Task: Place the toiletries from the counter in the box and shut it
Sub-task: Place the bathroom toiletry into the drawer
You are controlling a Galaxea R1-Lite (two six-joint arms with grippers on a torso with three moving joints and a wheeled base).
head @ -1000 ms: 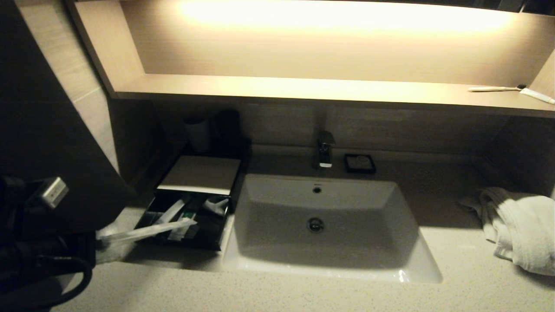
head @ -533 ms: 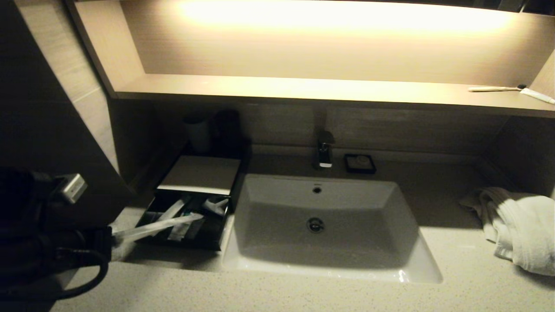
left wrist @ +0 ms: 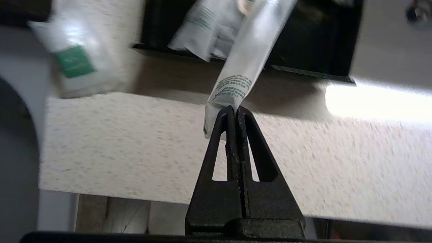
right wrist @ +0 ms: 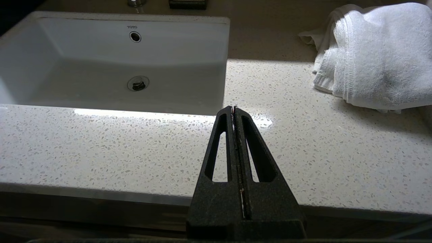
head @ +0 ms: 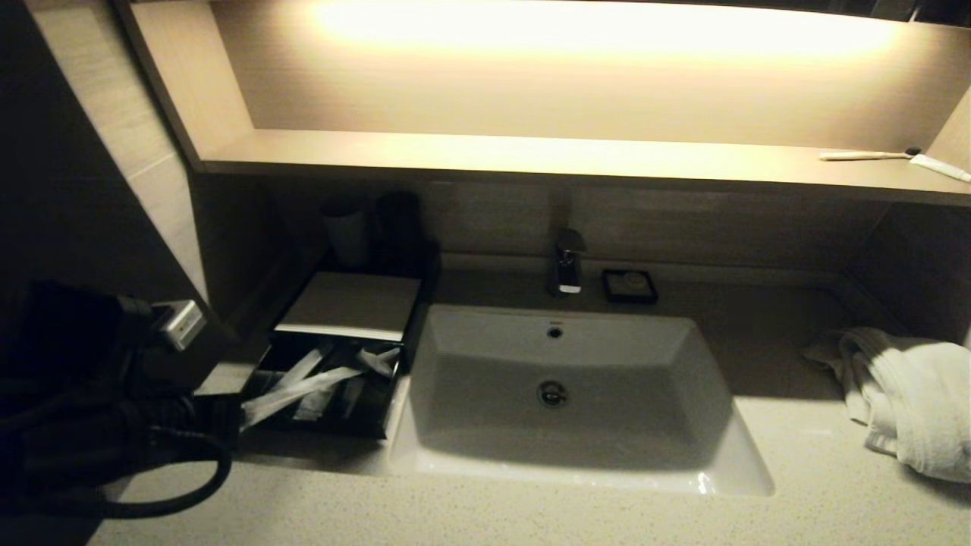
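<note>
Green-labelled sachet (left wrist: 76, 65) on the counter (left wrist: 135, 141) shows only wrist-side.

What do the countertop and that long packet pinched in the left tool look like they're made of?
The countertop looks like polished speckled stone or composite: pale cream with fine flecks and a glossy glare. The long packet, clamped in the left tool, appears to be thin translucent plastic film, shiny, with printed lettering.

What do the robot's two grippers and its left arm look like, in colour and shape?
The left gripper and right gripper are alike: matte black, grainy fingers, each a slim triangle with a long cut-out window, tapering to a point. The left arm is black, with looping black cables and a small silver block.
</note>
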